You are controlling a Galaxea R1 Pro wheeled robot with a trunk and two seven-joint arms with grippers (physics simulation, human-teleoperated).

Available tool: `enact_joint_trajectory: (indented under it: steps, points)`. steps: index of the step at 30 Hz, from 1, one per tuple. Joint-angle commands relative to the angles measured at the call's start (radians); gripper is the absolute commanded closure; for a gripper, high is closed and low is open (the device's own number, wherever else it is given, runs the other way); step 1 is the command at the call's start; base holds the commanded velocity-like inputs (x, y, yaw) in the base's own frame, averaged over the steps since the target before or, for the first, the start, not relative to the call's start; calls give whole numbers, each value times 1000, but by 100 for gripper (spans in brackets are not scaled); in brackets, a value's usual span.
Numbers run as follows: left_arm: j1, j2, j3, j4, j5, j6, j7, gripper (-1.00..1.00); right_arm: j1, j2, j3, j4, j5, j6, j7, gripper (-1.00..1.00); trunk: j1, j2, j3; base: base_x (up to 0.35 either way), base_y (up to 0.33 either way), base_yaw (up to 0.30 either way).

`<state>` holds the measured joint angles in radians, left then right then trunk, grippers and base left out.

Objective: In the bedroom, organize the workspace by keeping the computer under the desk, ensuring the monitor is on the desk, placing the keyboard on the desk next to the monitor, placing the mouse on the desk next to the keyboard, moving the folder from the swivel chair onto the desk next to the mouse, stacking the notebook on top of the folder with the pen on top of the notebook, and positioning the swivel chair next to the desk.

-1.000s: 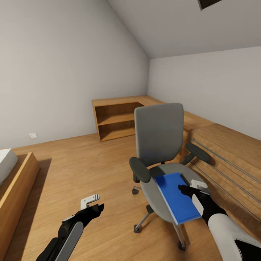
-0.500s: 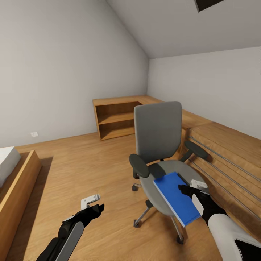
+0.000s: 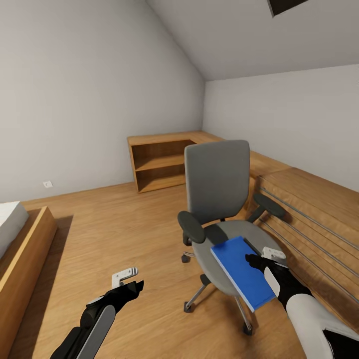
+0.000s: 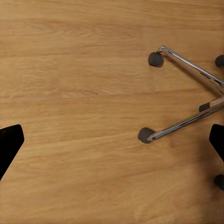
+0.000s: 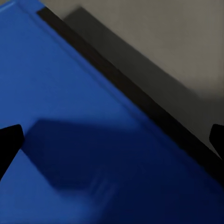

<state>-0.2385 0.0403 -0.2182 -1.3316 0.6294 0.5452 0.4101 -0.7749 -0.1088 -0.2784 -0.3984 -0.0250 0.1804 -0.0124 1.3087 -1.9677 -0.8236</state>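
Head view: you face the swivel chair (image 3: 219, 209) on the wood floor (image 3: 114, 239) of the bedroom, with its grey back towards the far wall.
Folder: the blue folder (image 3: 243, 272) lies on the chair's grey seat, its near corner jutting past the seat's near-right edge.
Right gripper: your right gripper (image 3: 259, 260) sits at the folder's right edge; the head view does not let you tell whether it touches.
Right wrist view: the folder (image 5: 70, 140) fills the lower half, a dark strip runs along its edge with the grey seat (image 5: 163, 51) beyond; the fingertips (image 5: 9, 140) stand wide apart at the two sides, closed on nothing.
Left gripper: your left gripper (image 3: 130, 280) hangs low over bare floor, left of the chair and well apart from it.
Left wrist view: the fingertips (image 4: 9, 140) stand apart with nothing between them; past them lie floorboards (image 4: 70, 93) and the chrome legs and black castors of the chair's base (image 4: 182, 126).
Shelf unit: an open wooden shelf unit (image 3: 159, 167) stands against the far wall; its two shelves look bare.
Bed: a wooden bed frame (image 3: 25, 249) with a white mattress sits at the near left.
Dresser: a low wooden dresser (image 3: 309, 219) with long bar handles runs along the right, just beside the chair.
Change from a second ago: the chair sits slightly higher in the picture, and the whole room has shifted with it, so it is your camera that has moved.
Change from half a second ago: nothing you can make out.
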Motion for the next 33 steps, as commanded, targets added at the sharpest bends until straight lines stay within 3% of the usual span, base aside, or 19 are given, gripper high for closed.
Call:
enact_joint_trajectory:
  steps: [1, 7, 33]
  points:
    - [-1, 1, -3, -1, 10, 1, 10, -100, 0, 1, -1, 33, -4, 5, -1, -100, 0, 0, -1, 0, 0, 0]
    - [-1, 1, -3, -1, 10, 1, 10, -100, 0, 0, -1, 33, -4, 5, -1, -100, 0, 0, -1, 0, 0, 0]
    - [-1, 1, -18, 0, 10, 1, 13, -100, 0, 0, -1, 32, -4, 5, 0, -100, -100, 182, 80, 0, 0, 0]
